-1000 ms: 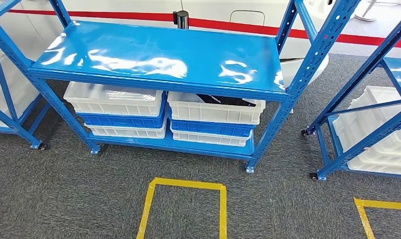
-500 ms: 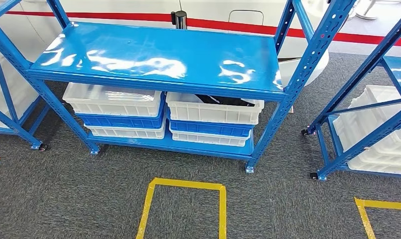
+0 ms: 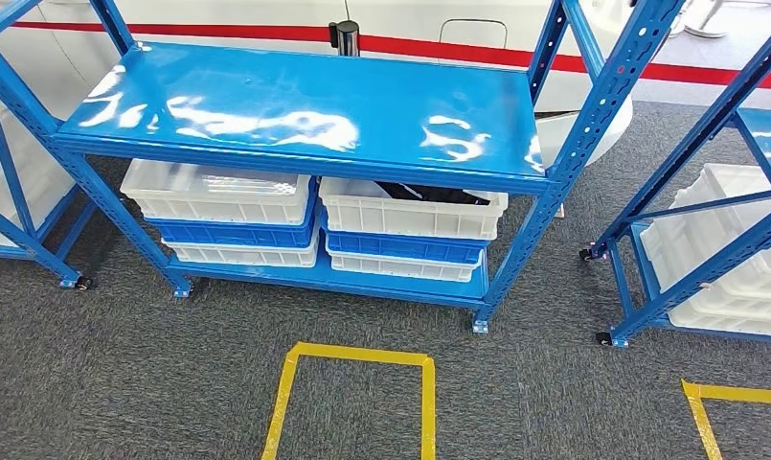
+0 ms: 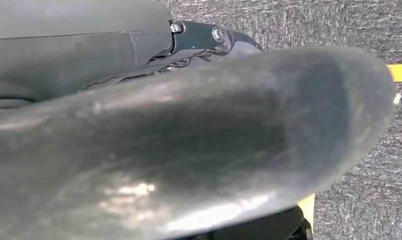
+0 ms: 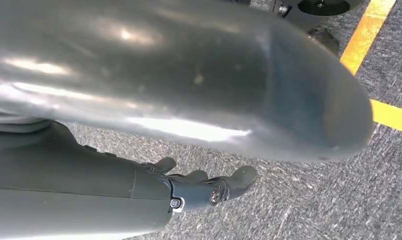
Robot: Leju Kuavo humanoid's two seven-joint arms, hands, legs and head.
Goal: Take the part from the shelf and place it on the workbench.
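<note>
A: What do you have in the bins on the blue shelf point(image 3: 305, 105)?

B: On the lower level you see two stacks side by side. The left stack has a white bin point(image 3: 218, 192) on top, a blue one under it and another white one at the bottom; the top one looks to hold something pale, too faint to tell. The right stack is built the same way, and its top white bin point(image 3: 412, 213) holds the dark part point(image 3: 429, 194).

A: Which way does the part lie?

B: You see just a dark strip of it above the bin's rim, under the upper shelf board. Its long side seems to run along the width of the bin, but you cannot tell which end points where.

A: And your hands?

B: Both hang low over the grey carpet, well apart from the part. The right hand point(image 5: 208, 187) holds nothing, its fingers loosely apart. The left hand point(image 4: 208, 40) is mostly hidden behind its thick thumb, so you cannot tell how it is set.

A: Anything else?

B: A second shelf point(image 3: 707, 192) with white bins stands to the right, and yellow tape point(image 3: 357, 356) marks a box on the floor.
</note>
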